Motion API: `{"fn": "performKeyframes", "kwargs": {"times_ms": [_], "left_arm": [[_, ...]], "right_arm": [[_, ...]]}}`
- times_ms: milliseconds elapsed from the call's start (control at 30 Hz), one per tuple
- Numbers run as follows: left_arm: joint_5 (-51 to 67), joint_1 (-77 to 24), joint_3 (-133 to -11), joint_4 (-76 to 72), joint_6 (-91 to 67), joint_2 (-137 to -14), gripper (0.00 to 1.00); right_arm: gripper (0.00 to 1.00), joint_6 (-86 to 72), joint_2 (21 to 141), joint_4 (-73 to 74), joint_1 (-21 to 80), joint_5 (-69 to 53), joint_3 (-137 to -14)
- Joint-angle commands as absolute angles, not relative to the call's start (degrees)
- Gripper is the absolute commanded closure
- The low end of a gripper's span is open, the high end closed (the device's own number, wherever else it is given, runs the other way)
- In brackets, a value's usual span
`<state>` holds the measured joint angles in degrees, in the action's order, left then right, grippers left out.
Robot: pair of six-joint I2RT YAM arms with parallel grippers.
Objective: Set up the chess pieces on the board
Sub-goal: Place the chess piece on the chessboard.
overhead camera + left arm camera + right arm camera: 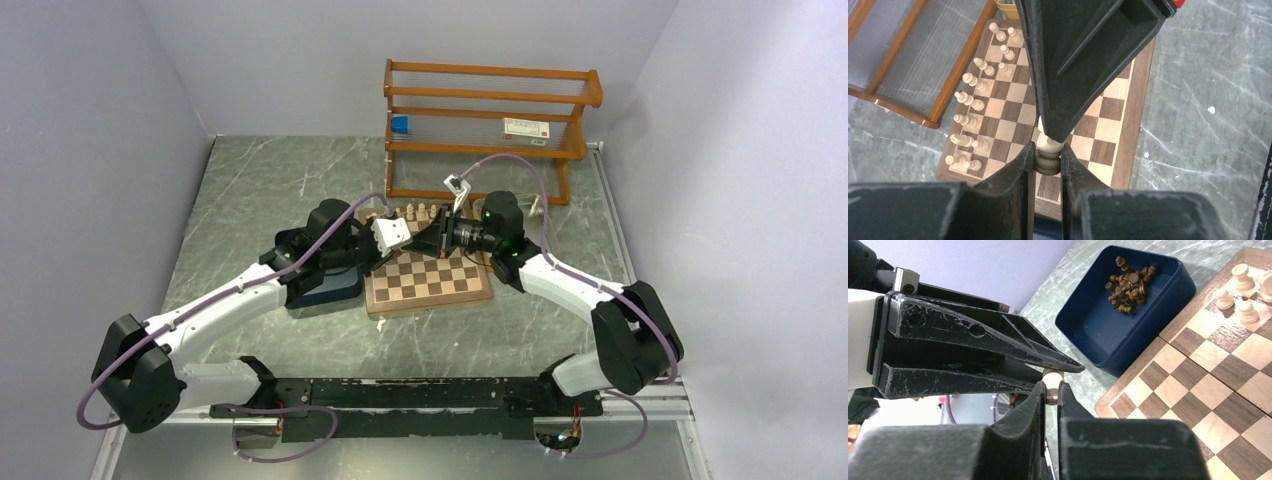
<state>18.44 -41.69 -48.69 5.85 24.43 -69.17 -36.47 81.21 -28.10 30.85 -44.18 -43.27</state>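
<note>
One cream chess piece (1048, 150) hangs above the board (1139, 95), held from both ends. My left gripper (1048, 162) is shut on its narrow neck. My right gripper (1051, 390) is closed round its other end (1052, 381), with my left gripper's fingers (998, 347) reaching in from the left. In the top view the two grippers meet tip to tip (422, 238) over the board's far left part (430, 285), hiding the piece. Several cream pieces (973, 95) stand in two rows along the far edge. Dark pieces (1128, 282) lie heaped in the blue tray (1098, 337).
The blue tray (335, 292) lies just left of the board, partly under my left arm. A wooden rack (490, 120) stands behind the board against the back wall. Grey walls close in the marbled tabletop (250, 190) on three sides.
</note>
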Motion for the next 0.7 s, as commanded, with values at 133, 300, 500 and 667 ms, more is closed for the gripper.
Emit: {"fn": "performKeyframes", "kwargs": {"times_ms": [133,300,500,667], "left_arm": [[19.75,-42.12,-49.32,1.27,18.10,-69.06,0.78],[20.80,-42.18,-48.97,3.07,16.59,-68.62,0.54],[18.26,-42.15,-49.04,6.61,15.50,-65.45,0.26],[15.41,-42.01,-48.14,8.30,13.58,-62.61,0.00]], "right_arm": [[1.00,-37.72,78.91,-29.59,31.07,-38.33,-43.77],[1.00,-28.42,79.04,-13.13,31.05,-30.94,-50.38],[1.00,-15.99,80.98,8.19,30.79,-15.15,-60.93],[1.00,-8.54,86.46,20.01,30.68,-4.82,-70.87]]}}
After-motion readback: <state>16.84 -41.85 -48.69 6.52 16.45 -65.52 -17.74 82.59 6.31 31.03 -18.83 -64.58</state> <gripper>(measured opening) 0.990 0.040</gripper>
